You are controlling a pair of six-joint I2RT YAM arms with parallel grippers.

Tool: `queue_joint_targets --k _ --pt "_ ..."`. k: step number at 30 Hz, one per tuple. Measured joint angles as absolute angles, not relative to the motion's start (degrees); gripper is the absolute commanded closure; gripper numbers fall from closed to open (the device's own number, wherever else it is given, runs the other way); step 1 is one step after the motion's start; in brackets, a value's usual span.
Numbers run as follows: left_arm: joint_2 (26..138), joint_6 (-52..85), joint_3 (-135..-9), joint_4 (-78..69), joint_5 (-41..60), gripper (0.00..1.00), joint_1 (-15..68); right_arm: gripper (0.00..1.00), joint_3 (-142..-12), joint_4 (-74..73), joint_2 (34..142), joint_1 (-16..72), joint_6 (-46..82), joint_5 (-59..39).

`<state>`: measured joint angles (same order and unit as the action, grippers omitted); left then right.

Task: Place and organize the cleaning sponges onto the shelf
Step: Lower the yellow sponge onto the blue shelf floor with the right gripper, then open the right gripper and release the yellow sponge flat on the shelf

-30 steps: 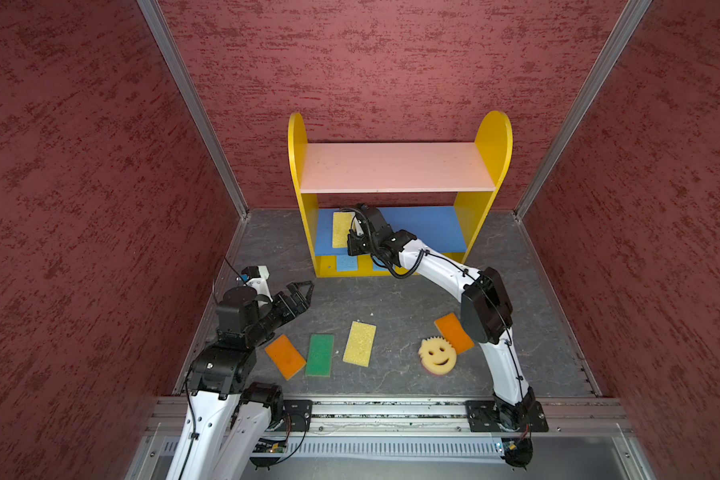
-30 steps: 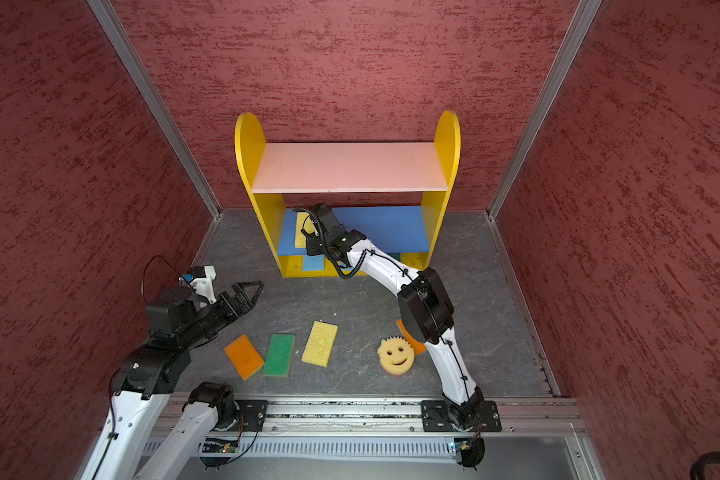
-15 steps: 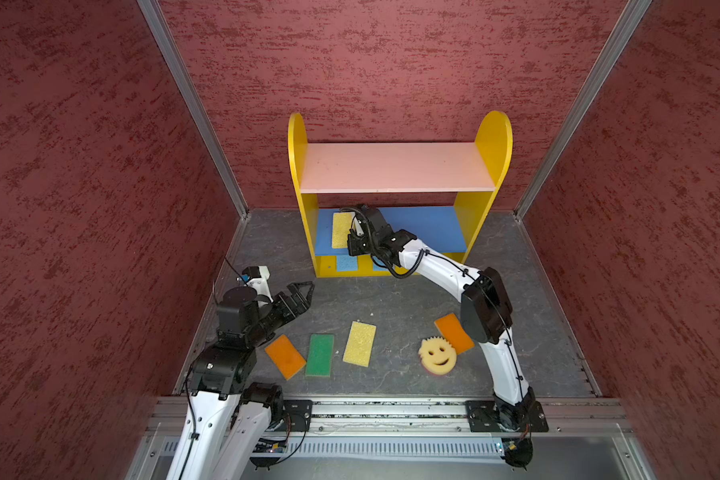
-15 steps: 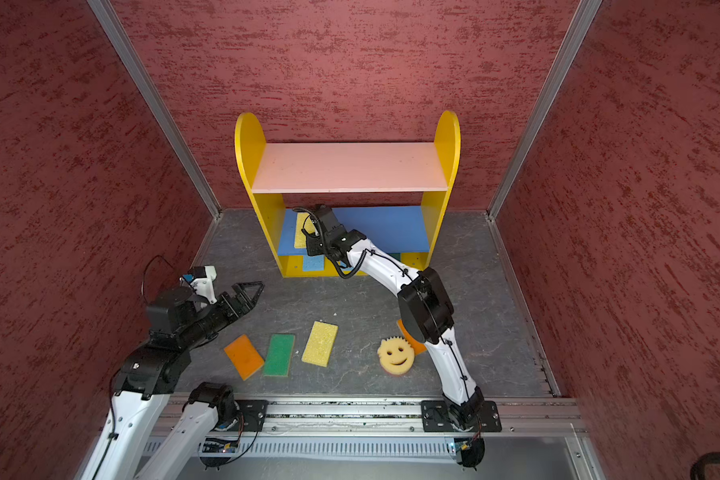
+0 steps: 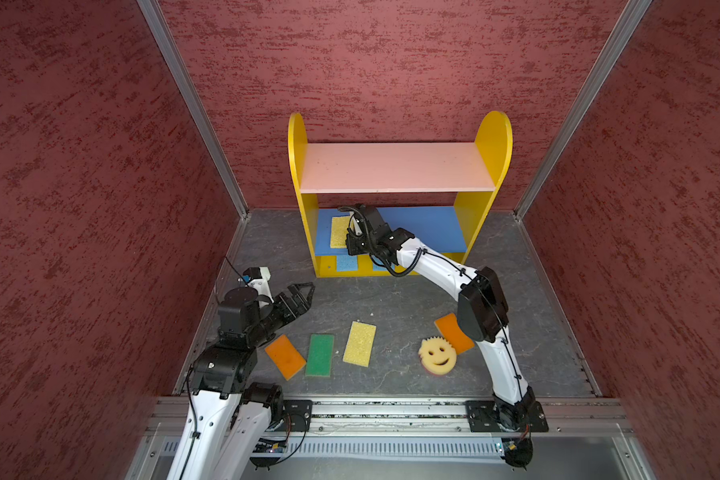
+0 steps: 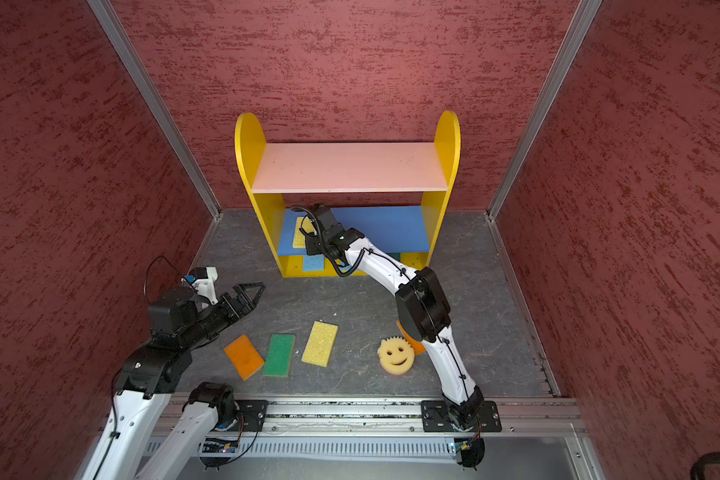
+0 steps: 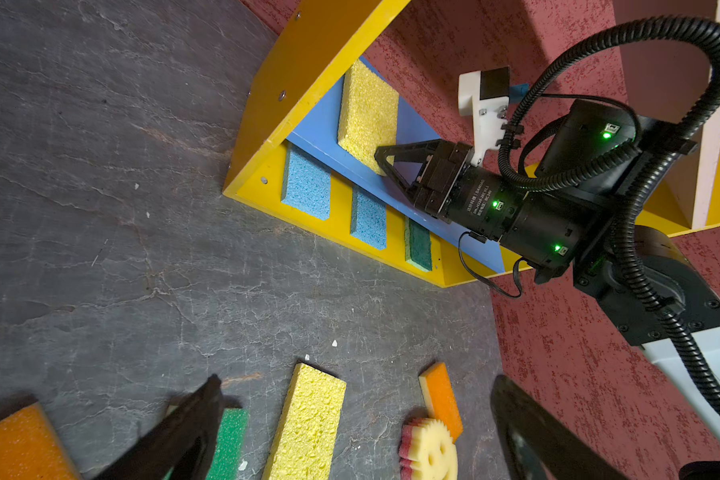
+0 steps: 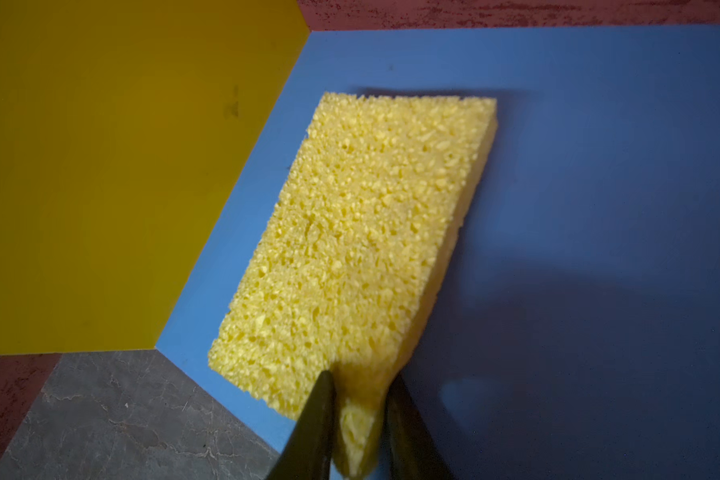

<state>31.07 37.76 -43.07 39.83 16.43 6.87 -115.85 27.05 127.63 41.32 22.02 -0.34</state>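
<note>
Now porous yellow sponge (image 8: 350, 232) flat on blue middle board (image 8: 599, 166) of shelf (image 5: 298, 166), left end; right gripper (image 8: 359, 378) pinching its near corner. Base (image 7: 341, 195) below: two blue sponges (image 7: 306, 187) (image 7: 368, 220), one green sponge (image 7: 418, 245). Floor (image 5: 391, 299) nearer: two orange pads (image 5: 285, 356) (image 5: 452, 332), right one partly under right arm (image 5: 481, 307), green pad (image 5: 320, 354), yellow pad (image 5: 359, 343), round smiley (image 5: 437, 354). Left gripper (image 5: 306, 296) spread wide, empty

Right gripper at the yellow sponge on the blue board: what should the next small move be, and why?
Probably open the right gripper fully and back out: the yellow sponge already lies flat on the blue board, with only its near corner pinched in the jaws.
</note>
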Motion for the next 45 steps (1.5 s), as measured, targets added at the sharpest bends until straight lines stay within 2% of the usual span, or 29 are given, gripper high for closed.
queue_joint_targets --k 10,13,18,24,32,45 --pt "31.1 37.8 -43.1 39.8 16.4 0.0 6.8 0.57 -116.8 27.8 128.1 41.1 20.8 1.8" --pt "31.1 37.8 -43.1 39.8 16.4 0.0 6.7 0.57 -116.8 27.8 128.1 41.1 20.3 1.8" --pt "31.1 37.8 -43.1 39.8 16.5 0.0 6.7 0.64 -116.8 27.8 128.1 41.0 19.0 1.5" --pt "31.1 37.8 -43.1 39.8 16.5 0.0 6.7 0.66 -116.8 27.7 128.1 40.9 17.5 0.4" --pt "31.5 37.8 -43.1 39.8 16.5 0.0 6.7 0.66 -116.8 27.7 128.1 40.6 15.4 -0.5" --pt "31.7 38.1 -43.1 39.8 16.6 0.0 6.7 0.58 -116.8 27.7 128.1 40.3 14.5 -1.1"
